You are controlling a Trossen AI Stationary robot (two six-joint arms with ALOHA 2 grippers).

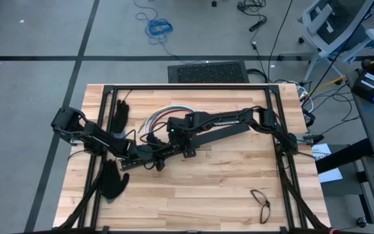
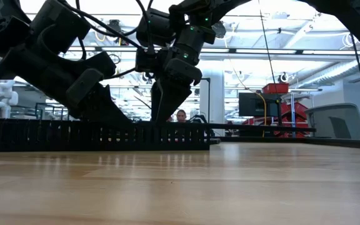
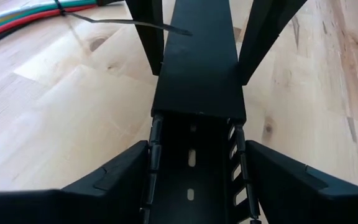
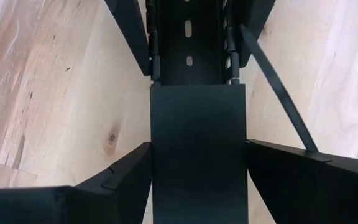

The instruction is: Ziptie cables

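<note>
Near right on the desk [image 1: 206, 188]: a pair of eyeglasses [image 1: 260, 203]. Near left: a black glove [image 1: 113, 180]. Mid desk, left of centre: a black slotted bar [image 1: 174, 149] lies flat, running left-near to right-far.

The left end effector [image 3: 194, 146] straddles the bar's open slotted part, fingers against both sides, holding it at a wide spread. Just beyond, the right end effector [image 4: 197, 146] faces it, clamped the same way on the bar's flat covered part.

A ziptie's tail reaches over to the bar, past a right finger.

The cables [image 1: 164, 114] are farther back at desk centre, a curved red, green and white bundle on the wood. The same ziptie [image 3: 129, 23] is looped round them, its tail pointing toward the bar.

Far left: a second glove [image 1: 121, 116].
</note>
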